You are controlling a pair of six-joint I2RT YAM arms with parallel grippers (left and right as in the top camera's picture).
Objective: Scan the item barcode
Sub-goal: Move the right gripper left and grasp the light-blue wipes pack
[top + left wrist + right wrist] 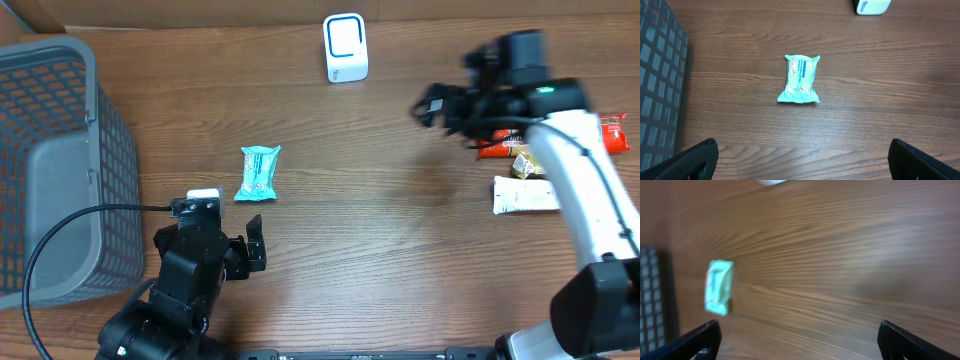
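A teal packet point(259, 173) lies flat on the wooden table, left of centre. It shows in the left wrist view as the teal packet point(800, 80), and blurred in the right wrist view as the packet point(719, 287). The white scanner point(345, 47) with a blue outline stands at the back of the table. My left gripper point(250, 250) point(802, 162) is open and empty, a short way in front of the packet. My right gripper point(432, 103) point(800, 342) hangs open and empty over the right half of the table.
A grey mesh basket point(60, 170) fills the left side, its wall point(660, 100) close to my left gripper. At the right edge lie a red packet point(500, 148), a small yellow item point(525, 165) and a white tube point(525, 195).
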